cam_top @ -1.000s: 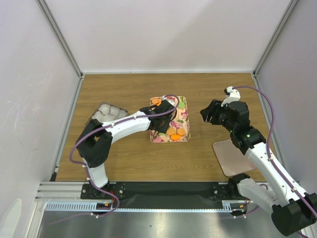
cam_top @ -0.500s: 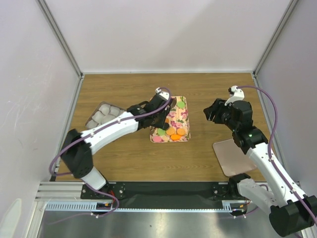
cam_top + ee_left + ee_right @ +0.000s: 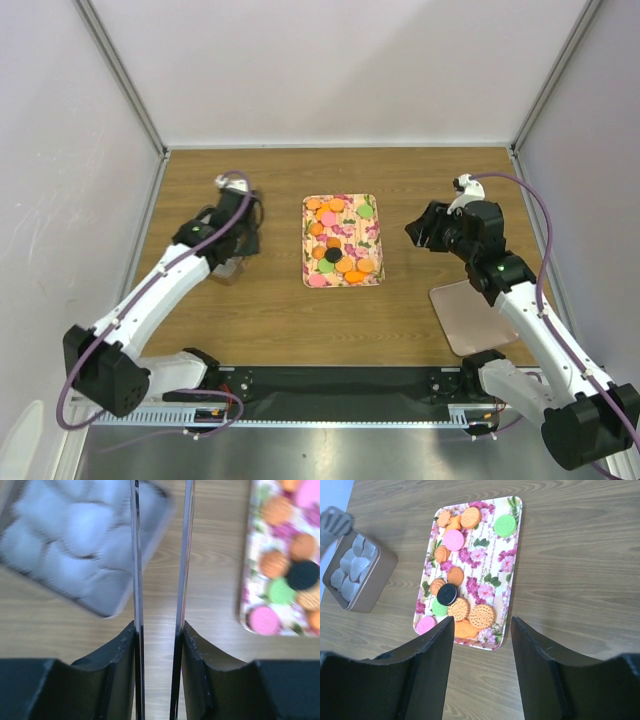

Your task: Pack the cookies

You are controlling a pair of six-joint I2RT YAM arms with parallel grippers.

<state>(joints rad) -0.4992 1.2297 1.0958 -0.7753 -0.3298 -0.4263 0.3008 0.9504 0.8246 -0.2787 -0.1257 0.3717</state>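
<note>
Left tool (image 3: 160, 555): two thin blades stand parallel with a narrow gap. Only wood and a tin's edge show through it. The tips run off the top of its own view, so I cannot tell whether they pinch a cookie.
Under the left tool: the tin (image 3: 102, 611) of white paper cups (image 3: 75, 530), on the left of the counter (image 3: 270, 310).
Right tool (image 3: 482, 625): half open, with nothing between the fingers.
Cookies (image 3: 455, 576): every one in view lies on the flowered tray (image 3: 518, 540) at mid-counter, between the two tools. None shows in the cups.
Direction: the cookies lie to the right of the left tool, past a strip of wood. They lie to the left of the right tool, just beside it.
Tray's long axis: it runs away from the arms, so the cookies sit in a near-to-far column.
Nearer arm: the right one, judging from overhead, though the left one is at the tin.
Overhead view alone: it shows a pale pink flat piece (image 3: 470, 315) by the right arm, probably the lid. The left arm hides most of the tin here.
Right wrist view alone: the whole tray and the tin show together.
Left wrist view alone: the cups are close but blurred, and only the tray's left part shows.
</note>
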